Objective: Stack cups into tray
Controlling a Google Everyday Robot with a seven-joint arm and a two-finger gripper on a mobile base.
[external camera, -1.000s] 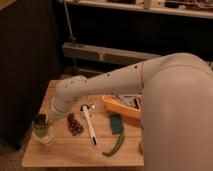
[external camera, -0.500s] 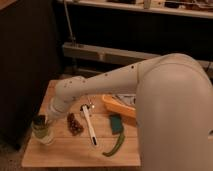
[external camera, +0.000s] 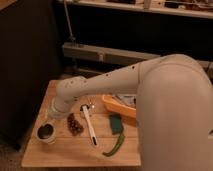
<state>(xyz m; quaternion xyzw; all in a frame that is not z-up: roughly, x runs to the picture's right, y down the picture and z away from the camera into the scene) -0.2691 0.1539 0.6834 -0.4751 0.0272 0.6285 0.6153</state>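
**Camera view.** Wooden surface [external camera: 65, 152] with the pale arm [external camera: 115, 80] reaching in from 3 o'clock towards the 9 o'clock side.

- **Tool:** The tool [external camera: 52, 116] hangs just above the cups [external camera: 46, 132], at their 1 o'clock. How far it is open cannot be told, but it has hold of nothing.
- **Cups:** They stand on the surface at about 8 o'clock, showing a pale wall and a dark inside. They read as one cup nested in the other, though this cannot be confirmed.
- **Tray:** The orange-yellow tray [external camera: 116, 106] lies at 3 o'clock, well apart from the cups and partly hidden by the arm.
- **Between cups and tray:** a dark red cluster [external camera: 75, 124], a white-handled utensil [external camera: 90, 127], a green pad [external camera: 116, 123] and a green pod [external camera: 114, 146].

**Judged progress:** early to middle. The nesting may be done. The carry to the tray is left, since no cup shows in its visible part.
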